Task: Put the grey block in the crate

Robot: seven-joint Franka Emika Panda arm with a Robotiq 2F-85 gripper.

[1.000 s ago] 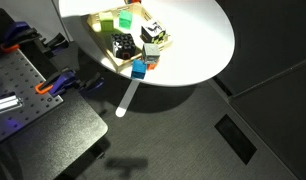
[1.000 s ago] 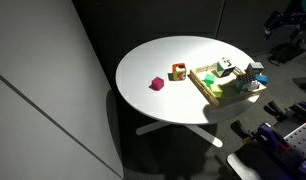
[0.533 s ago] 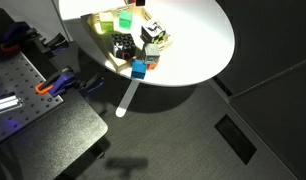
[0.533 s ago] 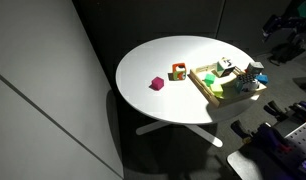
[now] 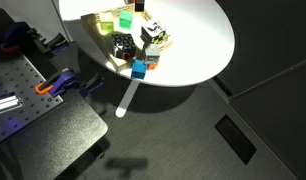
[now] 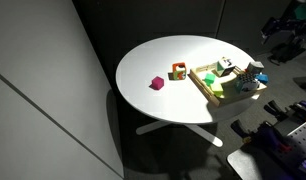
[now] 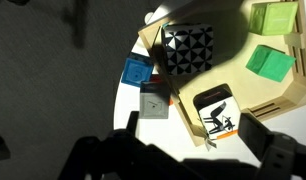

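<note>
In the wrist view the grey block sits on an orange-red block, just outside the rim of the pale wood crate and next to a blue cube. The crate also shows in both exterior views, near the table's edge. My gripper hangs above the crate's corner with its dark fingers spread wide. It is open and empty, apart from the grey block.
The crate holds a black-and-white patterned cube, a white block with a black picture and two green blocks. A pink block and a red-and-wood piece lie elsewhere on the round table. The table edge and dark floor lie beside the blue cube.
</note>
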